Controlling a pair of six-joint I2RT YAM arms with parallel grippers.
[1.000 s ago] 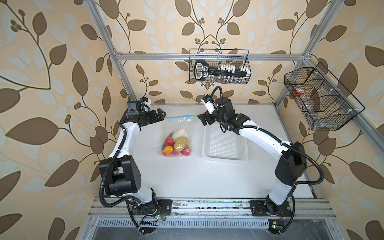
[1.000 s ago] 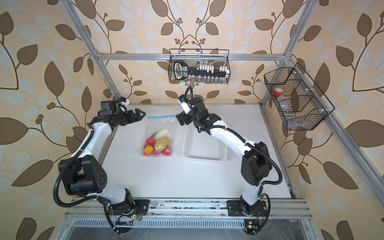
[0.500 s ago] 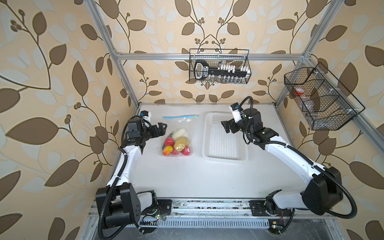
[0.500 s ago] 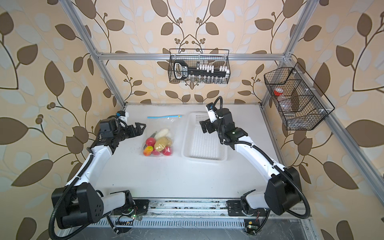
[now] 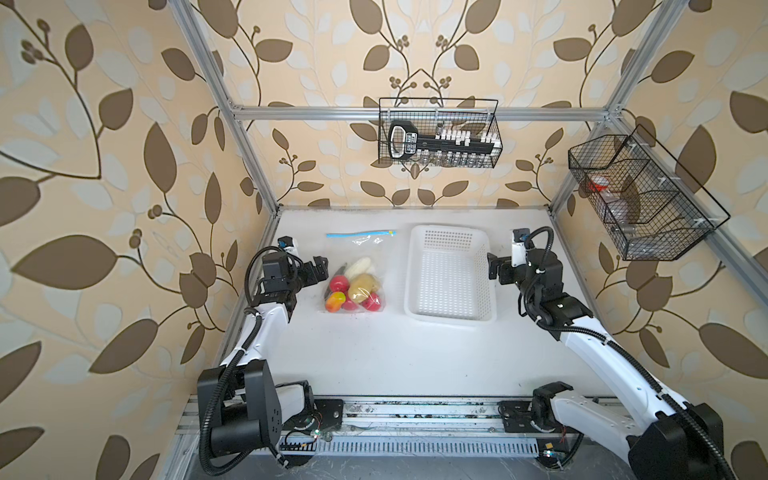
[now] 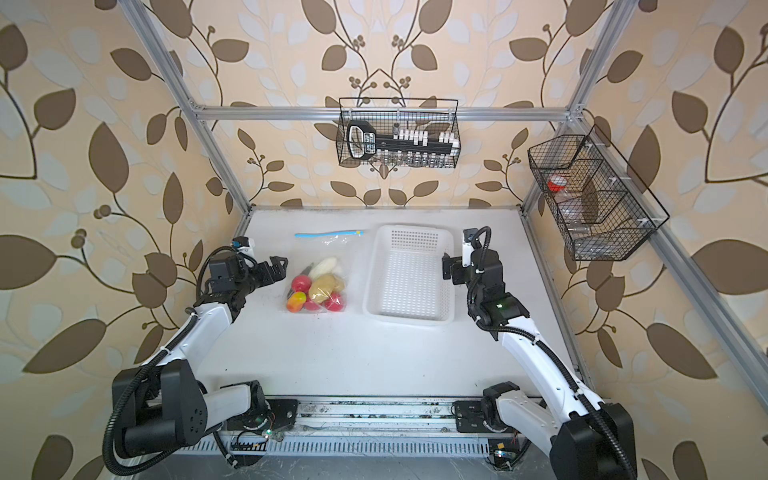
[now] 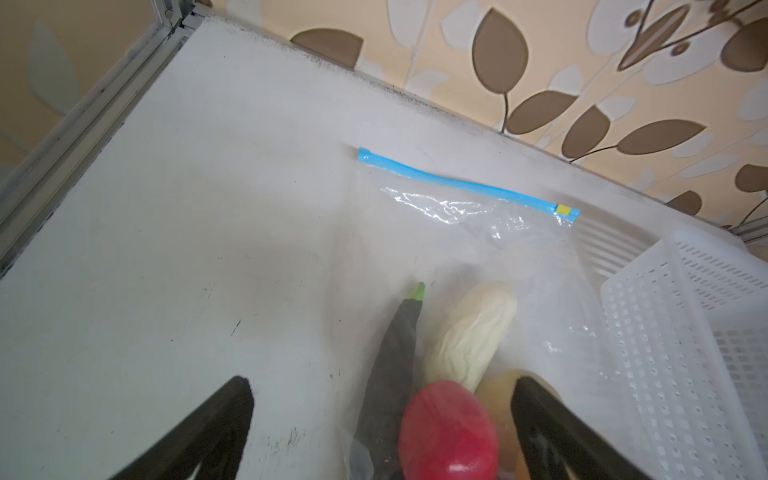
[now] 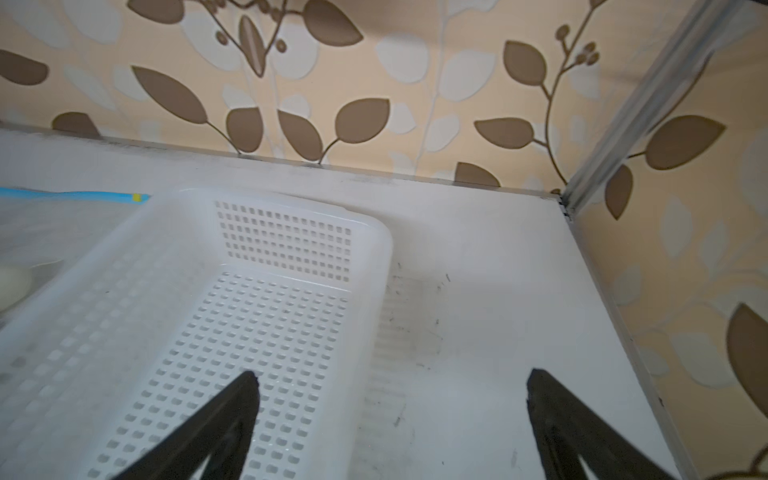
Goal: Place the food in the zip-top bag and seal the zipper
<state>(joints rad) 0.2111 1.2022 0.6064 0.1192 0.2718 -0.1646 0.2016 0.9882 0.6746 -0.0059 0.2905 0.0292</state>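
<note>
Left wrist view shows food (image 7: 469, 332) inside zip-top bag (image 7: 457, 237).

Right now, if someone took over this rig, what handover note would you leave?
Left gripper: open, empty, beside the clear crinkly zip-top bag.
Right gripper: open, empty, over the white perforated plastic basket's right rim.
Done: the small toy food lies inside the bag, bunched at its near end; no food in the basket.
Zipper: thin light-blue strip lies flat, yellow slider tab at its basket-side end; looks closed.
Left to do: confirm the seal, which I cannot tell for sure.
</note>
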